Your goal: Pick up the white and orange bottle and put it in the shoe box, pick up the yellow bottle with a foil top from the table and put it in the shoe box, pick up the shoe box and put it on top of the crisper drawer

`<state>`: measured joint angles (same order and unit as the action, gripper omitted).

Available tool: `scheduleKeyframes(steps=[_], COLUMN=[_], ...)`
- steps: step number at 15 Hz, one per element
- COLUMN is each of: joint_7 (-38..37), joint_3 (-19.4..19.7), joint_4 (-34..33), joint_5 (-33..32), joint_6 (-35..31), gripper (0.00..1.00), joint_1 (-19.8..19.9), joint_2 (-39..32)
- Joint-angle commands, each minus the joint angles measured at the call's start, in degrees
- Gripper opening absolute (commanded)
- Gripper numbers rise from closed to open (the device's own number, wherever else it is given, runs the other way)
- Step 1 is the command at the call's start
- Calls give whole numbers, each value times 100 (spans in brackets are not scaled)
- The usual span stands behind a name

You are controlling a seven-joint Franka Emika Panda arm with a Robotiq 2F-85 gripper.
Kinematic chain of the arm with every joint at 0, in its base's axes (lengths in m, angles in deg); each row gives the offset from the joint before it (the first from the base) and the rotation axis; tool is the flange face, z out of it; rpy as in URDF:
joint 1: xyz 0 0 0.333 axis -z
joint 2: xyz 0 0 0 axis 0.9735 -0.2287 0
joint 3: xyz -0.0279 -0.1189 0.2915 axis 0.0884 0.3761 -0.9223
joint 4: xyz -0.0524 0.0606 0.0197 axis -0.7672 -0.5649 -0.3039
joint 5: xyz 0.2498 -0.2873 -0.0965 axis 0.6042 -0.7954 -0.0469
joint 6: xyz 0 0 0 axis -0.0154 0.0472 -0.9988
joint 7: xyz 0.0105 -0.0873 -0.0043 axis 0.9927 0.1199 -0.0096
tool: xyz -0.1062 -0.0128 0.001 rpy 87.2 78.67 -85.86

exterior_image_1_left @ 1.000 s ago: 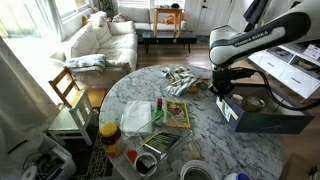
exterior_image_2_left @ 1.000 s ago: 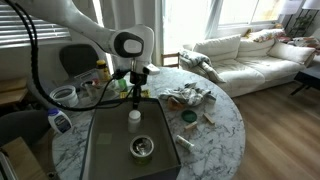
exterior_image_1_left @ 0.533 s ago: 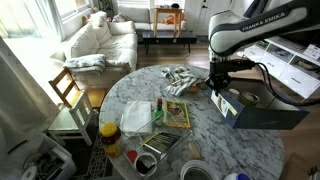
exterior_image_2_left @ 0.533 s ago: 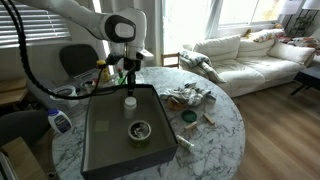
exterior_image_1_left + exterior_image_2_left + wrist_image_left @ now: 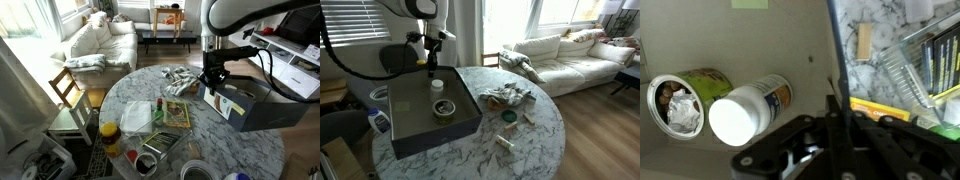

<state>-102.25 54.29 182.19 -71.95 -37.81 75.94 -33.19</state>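
Box: carried at right of an exterior view, hanging tilted from one short wall, apparently clear of table. Gripper: clamped tight on top edge of that wall, thin cardboard pinched between jaws, confirmed in wrist view. Contents, left to right in wrist view: yellow bottle with foil top, then white bottle just beside it, only the white one close to gripped wall. Upright or lying: both upright.

Step in hand, as judged: carry across and set down on drawer.

Left to right across table:
- chair, outside rim
- jar, near rim
- drawer, just beside jar, well apart from box
- tray, in front of drawer
- packet and cloth, between drawer and box

Recommended:
- Raise first, then travel slow and as level as grip allows. Single-wall hold on thin card with load off-centre, hence risk of wall bending and bottles rolling.
- Pass above packet and cloth, not through them.
- Centre over drawer before lowering. Box larger than drawer, so overhang expected. Check balance before release.

Edges: jar and table rim close beyond drawer, little spare room on that side. Open room ample above table, scarce at table level along the route.
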Motion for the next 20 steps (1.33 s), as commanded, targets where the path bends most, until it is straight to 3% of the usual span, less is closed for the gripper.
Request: scheduleKeyframes(steps=[1,17,20], joint_7=[462,540,553], joint_3=[-91,-86,-260], joint_4=[-114,-93,-364], joint_5=[363,457,439], joint_6=[264,63,185], gripper=[1,1,1], joint_1=[36,30,-153], joint_2=[127,45,-104])
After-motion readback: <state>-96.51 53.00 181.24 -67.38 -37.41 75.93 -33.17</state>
